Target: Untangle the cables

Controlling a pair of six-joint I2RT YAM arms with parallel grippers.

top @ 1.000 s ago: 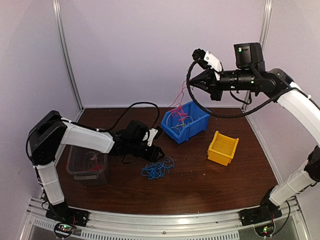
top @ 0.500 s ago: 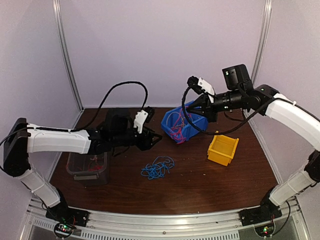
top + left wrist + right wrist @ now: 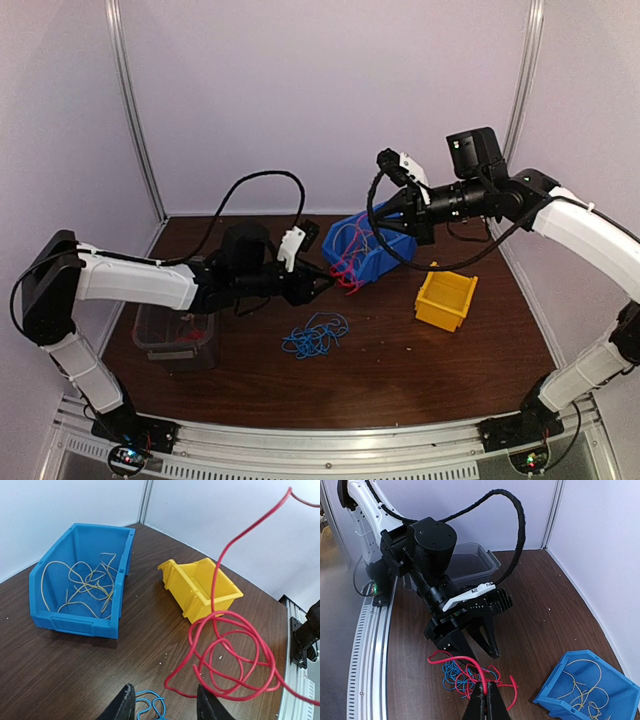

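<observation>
Partway through, by judgement. Already apart: yellow-orange cables (image 3: 95, 585) in the blue bin (image 3: 392, 250) toward the far edge of the worktop (image 3: 420, 370), right of centre, and a loose blue cable (image 3: 315, 337) heaped alone near the middle. In hand: the red cable (image 3: 347, 270), pinched between the closed fingers of the right end effector (image 3: 388, 222) and hanging in curls just beside the left end of the blue bin, apparently clear of the worktop. Poised next to those curls: the left end effector (image 3: 322, 284), jaws apart, gripping nothing. Left to do, probably: laying the red cable down in a place of its own, perhaps the yellow bin (image 3: 445, 297) near the right edge, bare inside; possibly also straightening the blue heap. No white cable made out anywhere.

Given by the top view alone: both arms whole, the red curls hanging between the two end effectors, and small red bits inside a clear tub (image 3: 175, 335) near the left edge, too small to name. Given by the left wrist only: red loops free of any yellow strand and ahead of the fingers rather than between them. Given by the right wrist only: the pinch itself, fingers shut on the red strand, blue curls showing behind it. Touching or merely beyond, cannot tell.
</observation>
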